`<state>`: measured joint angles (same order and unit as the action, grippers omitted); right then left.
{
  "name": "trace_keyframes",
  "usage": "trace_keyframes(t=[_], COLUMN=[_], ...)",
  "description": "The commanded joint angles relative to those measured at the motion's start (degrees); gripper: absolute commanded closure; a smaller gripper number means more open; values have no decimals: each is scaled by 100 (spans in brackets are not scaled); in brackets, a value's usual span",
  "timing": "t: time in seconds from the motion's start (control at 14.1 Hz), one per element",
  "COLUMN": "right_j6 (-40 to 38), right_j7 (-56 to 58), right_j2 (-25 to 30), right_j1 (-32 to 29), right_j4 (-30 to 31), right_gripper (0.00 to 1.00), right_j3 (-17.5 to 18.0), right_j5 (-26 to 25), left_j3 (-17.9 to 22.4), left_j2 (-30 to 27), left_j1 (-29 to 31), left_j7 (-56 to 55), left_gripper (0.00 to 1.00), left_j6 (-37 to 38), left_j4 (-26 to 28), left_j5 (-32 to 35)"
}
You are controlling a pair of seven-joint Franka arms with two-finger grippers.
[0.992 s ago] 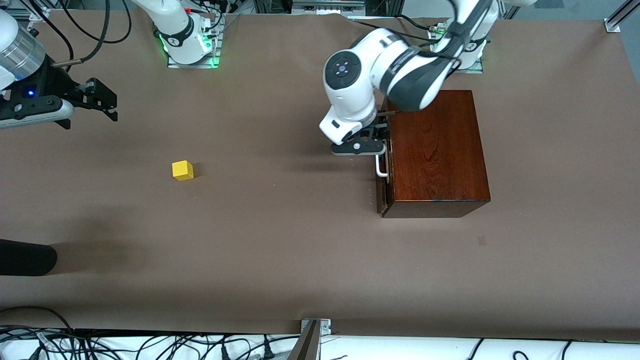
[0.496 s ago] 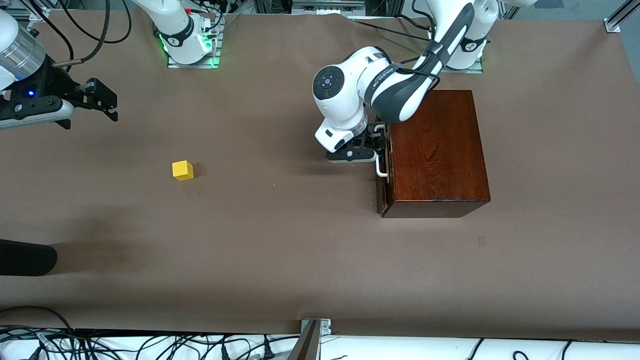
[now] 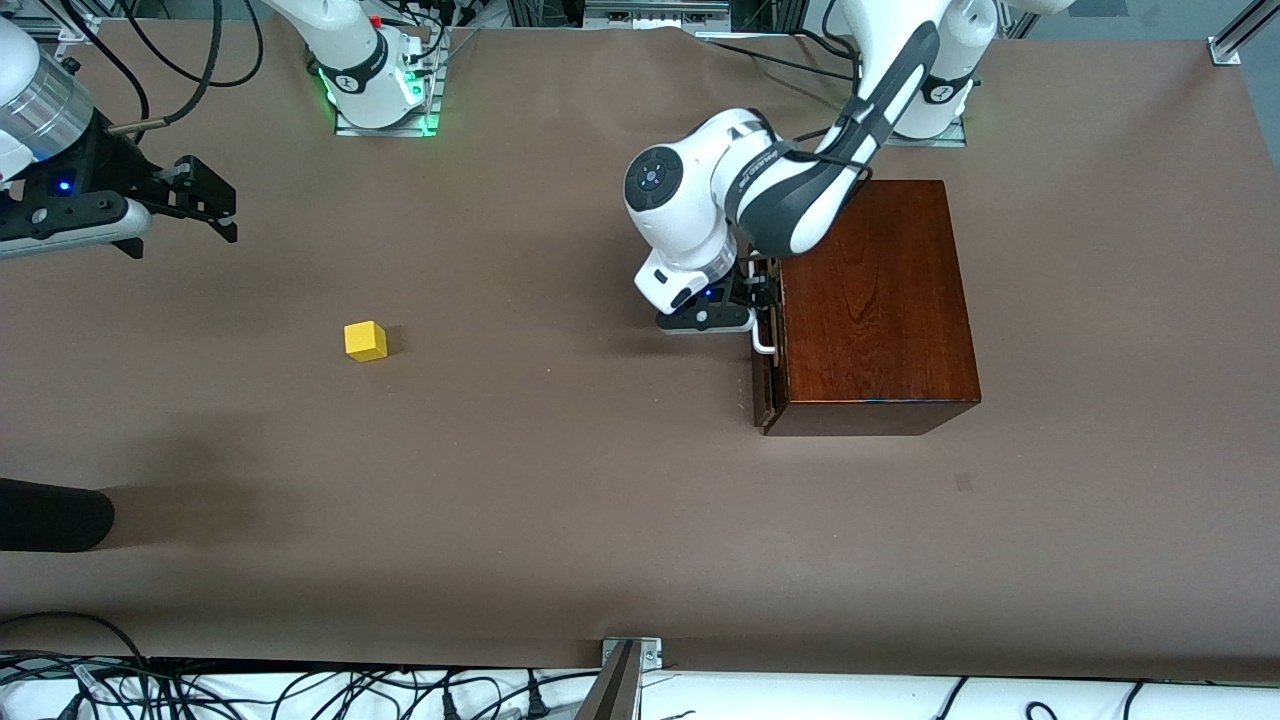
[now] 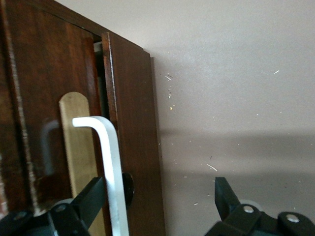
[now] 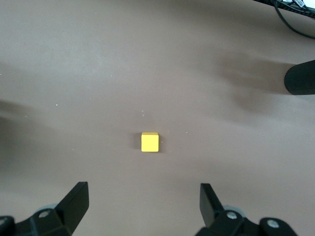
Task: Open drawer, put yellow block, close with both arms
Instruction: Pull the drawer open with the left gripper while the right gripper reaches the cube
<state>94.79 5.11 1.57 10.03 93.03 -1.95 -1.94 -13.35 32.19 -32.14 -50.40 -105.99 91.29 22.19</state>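
Note:
The dark reddish-brown box (image 3: 875,300) stands toward the left arm's end of the table. Its drawer front (image 3: 764,385) faces the right arm's end and sits almost shut; a thin gap shows in the left wrist view. My left gripper (image 3: 757,292) is open at the white handle (image 3: 765,338). In the left wrist view the handle (image 4: 110,162) lies between the fingers, close beside one finger (image 4: 91,199), and my left gripper (image 4: 157,191) is not closed on it. The yellow block (image 3: 365,340) lies on the table toward the right arm's end. My right gripper (image 3: 222,207) waits open in the air; the block (image 5: 150,142) shows ahead of my right gripper (image 5: 142,196).
A black rounded object (image 3: 50,515) pokes in at the table's edge at the right arm's end, nearer the front camera than the block; it also shows in the right wrist view (image 5: 300,78). Cables (image 3: 300,690) run along the front edge. Brown tabletop (image 3: 560,450) lies between block and box.
My left arm has lowered the open gripper at the drawer handle. The right arm, the block and the box have not moved.

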Motion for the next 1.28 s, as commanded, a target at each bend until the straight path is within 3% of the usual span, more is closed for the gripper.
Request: trace_keyframes(t=[0.0, 0.28, 0.78, 1.2], right_j6=[-40, -40, -22, 320], right_j7=[25, 43, 8, 52], right_j2=[-52, -104, -297, -807], right_j1=[16, 8, 16, -1], right_j4=[-145, -145, -154, -180], right_gripper=[0, 0, 0, 0], right_j3=[37, 28, 28, 11], right_j5=[97, 123, 53, 97], left_j3=[17, 17, -36, -36], left_j2=[86, 218, 516, 692], left_j1=[-46, -55, -477, -618], left_j7=[-154, -216, -1252, -1219], left_gripper=[0, 0, 0, 0], left_j6=[-80, -264, -1353, -1381], left_j4=[11, 11, -181, -736], left_j5=[172, 172, 23, -531])
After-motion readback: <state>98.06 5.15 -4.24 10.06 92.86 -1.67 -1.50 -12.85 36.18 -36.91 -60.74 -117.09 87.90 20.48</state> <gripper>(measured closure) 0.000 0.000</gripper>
